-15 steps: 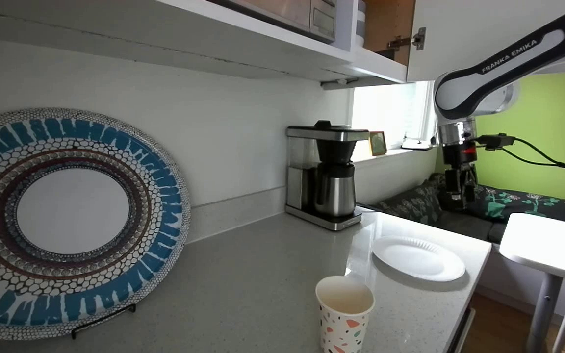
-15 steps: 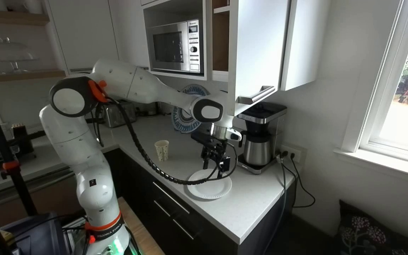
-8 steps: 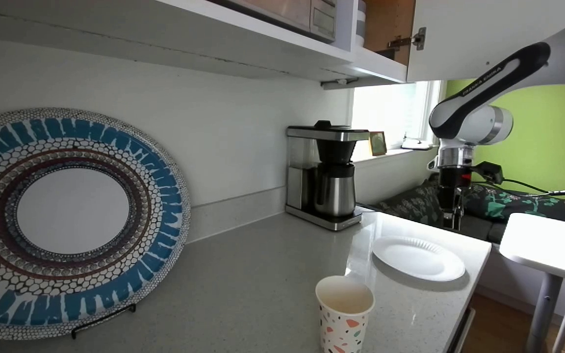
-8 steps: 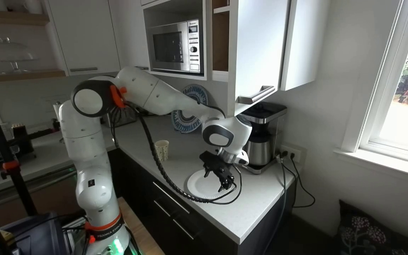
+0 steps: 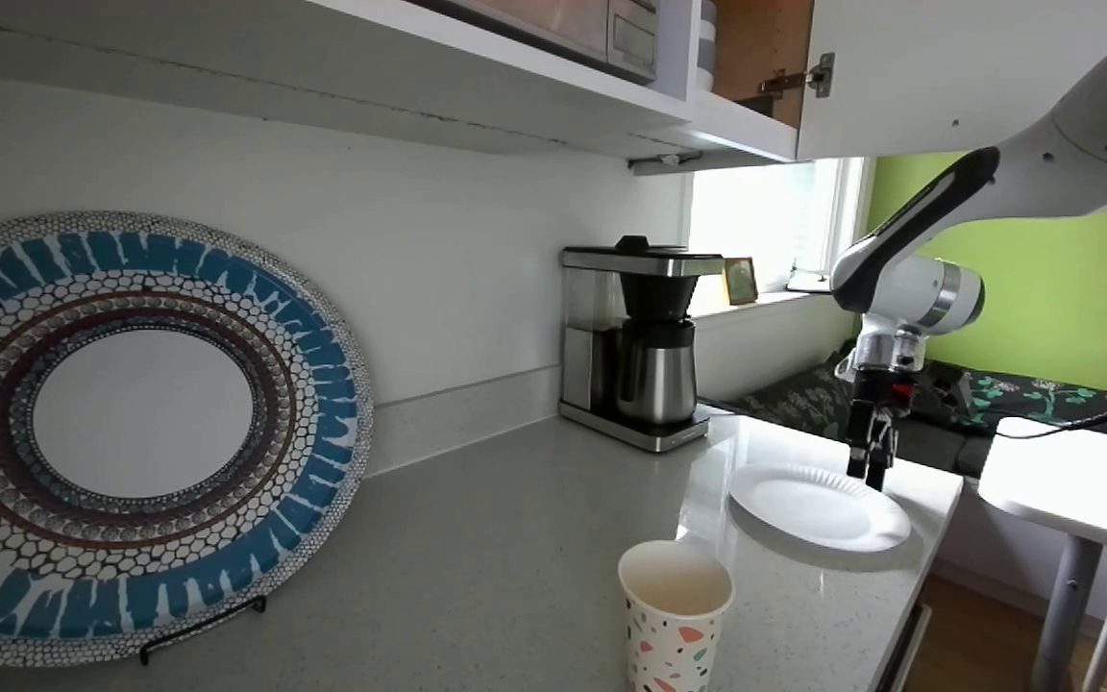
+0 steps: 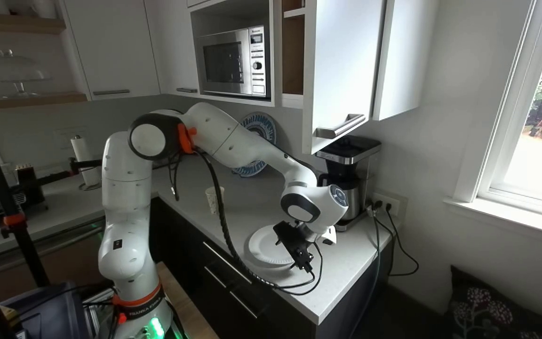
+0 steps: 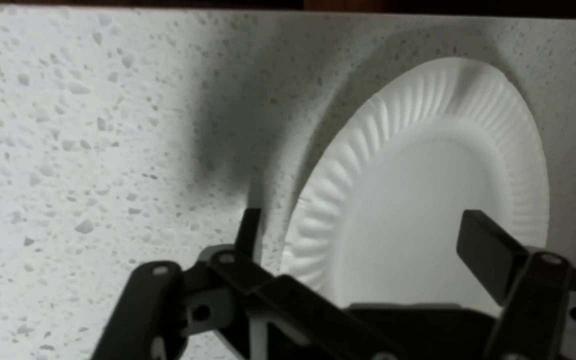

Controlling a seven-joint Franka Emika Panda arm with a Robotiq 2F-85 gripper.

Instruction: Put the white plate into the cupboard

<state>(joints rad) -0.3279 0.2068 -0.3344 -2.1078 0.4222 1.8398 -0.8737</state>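
The white plate (image 5: 818, 509) lies near the front edge of the bench (image 6: 332, 275). This looks like the approach: the pincer (image 7: 362, 220), wide and empty, should straddle its rim and close before lifting to the cupboard (image 6: 341, 66).

In an exterior view, the round white plate (image 5: 808, 507) lies on the grey speckled worktop (image 5: 515, 538), behind the white spotted paper cup (image 5: 674, 634), right of the steel-and-black coffee maker (image 5: 654, 375); white-doored wooden cupboard (image 5: 909, 77) above.

The round white plate (image 5: 815, 509), its rim fluted, is laid face up on the counter (image 5: 486, 557); above, the white-doored cupboard (image 6: 341, 70), brown inside, is seen standing open.
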